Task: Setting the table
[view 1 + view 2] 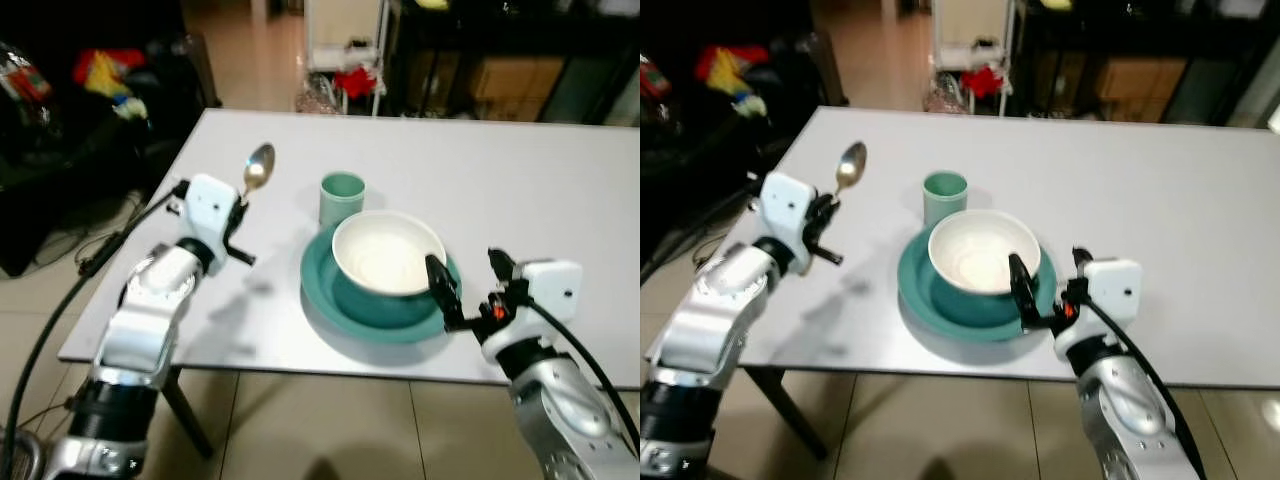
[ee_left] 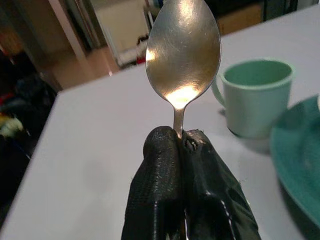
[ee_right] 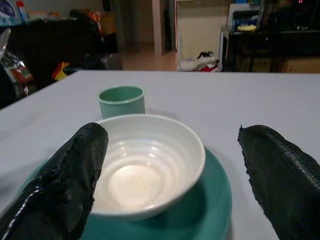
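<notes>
A white bowl [image 1: 388, 252] sits on a teal plate [image 1: 325, 290] near the front edge of the white table [image 1: 520, 170]. Just behind the plate stands a green mug [image 1: 342, 197]. My left gripper [image 1: 243, 196] is shut on the handle of a metal spoon [image 1: 258, 166], which it holds upright above the table's left part, left of the mug. In the left wrist view the spoon [image 2: 183, 50] rises from the closed fingers [image 2: 165, 165]. My right gripper [image 1: 470, 280] is open at the plate's right side, its fingers [image 3: 70, 175] apart with nothing between them.
The table's front edge is close to both arms. Beyond the table are a dark sofa with colourful items [image 1: 100, 75], a white shelf unit [image 1: 345, 50] and dark shelving [image 1: 520, 60]. Tiled floor lies below the front edge.
</notes>
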